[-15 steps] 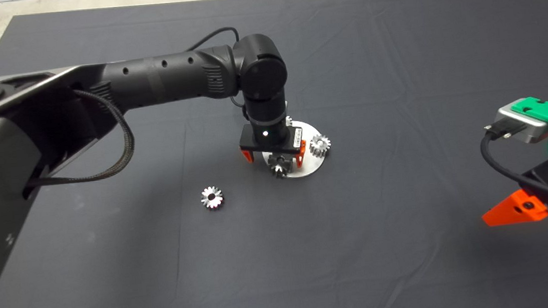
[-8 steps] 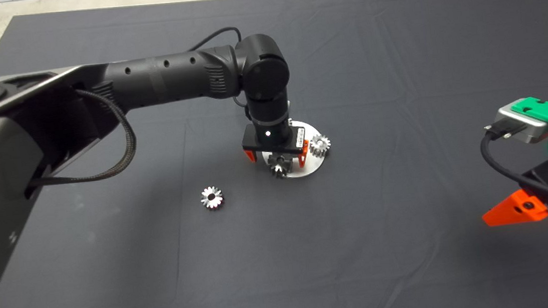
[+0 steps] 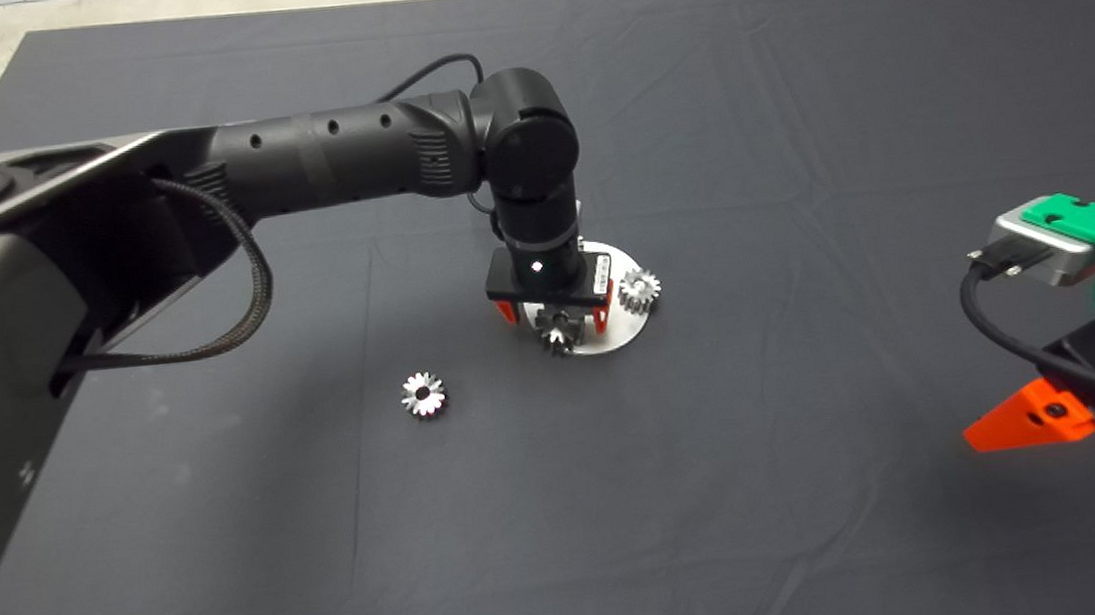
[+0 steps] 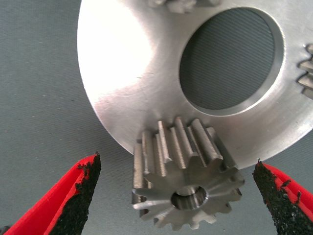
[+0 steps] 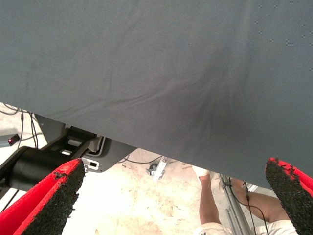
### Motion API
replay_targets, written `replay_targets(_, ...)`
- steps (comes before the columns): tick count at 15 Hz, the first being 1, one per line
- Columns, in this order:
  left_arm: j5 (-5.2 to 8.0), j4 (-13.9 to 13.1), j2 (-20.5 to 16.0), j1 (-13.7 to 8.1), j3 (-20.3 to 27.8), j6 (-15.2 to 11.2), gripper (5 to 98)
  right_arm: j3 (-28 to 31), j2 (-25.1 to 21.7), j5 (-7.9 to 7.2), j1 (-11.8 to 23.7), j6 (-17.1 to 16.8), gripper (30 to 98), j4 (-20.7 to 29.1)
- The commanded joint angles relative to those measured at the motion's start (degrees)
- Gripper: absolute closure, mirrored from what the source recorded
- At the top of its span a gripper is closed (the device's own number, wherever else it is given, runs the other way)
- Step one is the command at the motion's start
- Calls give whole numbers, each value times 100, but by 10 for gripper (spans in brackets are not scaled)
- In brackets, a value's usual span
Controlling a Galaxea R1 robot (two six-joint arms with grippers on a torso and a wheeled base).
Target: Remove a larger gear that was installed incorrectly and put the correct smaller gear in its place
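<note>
The larger gear (image 3: 558, 331) stands on the near edge of a round steel plate (image 3: 622, 328). In the left wrist view this gear (image 4: 188, 191) shows many fine teeth and a small centre hole, at the rim of the plate (image 4: 127, 73). My left gripper (image 3: 553, 317) is open and hangs low over the gear, one finger on each side, not touching it (image 4: 177, 164). The smaller gear (image 3: 423, 394), with chunky teeth and a wide dark hole, lies loose on the mat left of the plate. My right gripper (image 3: 1026, 422) waits open at the lower right edge.
A second gear (image 3: 639, 289) sits on the plate's right side, and a third is mostly hidden behind the left wrist. The plate has a large round hole (image 4: 230, 58). The right wrist view shows the mat's edge, the floor and a person's leg (image 5: 210, 205).
My left gripper has shifted slightly right and lower, closer around the larger gear. Its fingers stay open. The gears and the right arm have not moved.
</note>
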Motion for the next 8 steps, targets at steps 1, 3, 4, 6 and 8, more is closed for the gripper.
replay_targets(1,11,11,19,-42,51,85,234,20,-2,-629,82,16,308,197)
replay_targets(3,11,11,19,-42,59,92,272,20,-10,-629,82,16,308,197)
replay_targets(4,11,11,19,-42,60,92,281,20,-2,-629,82,16,308,197)
replay_targets(6,11,11,28,-42,78,136,288,20,-2,-629,82,16,308,197)
replay_targets(8,11,6,32,-42,78,136,324,20,-2,-629,82,16,308,197)
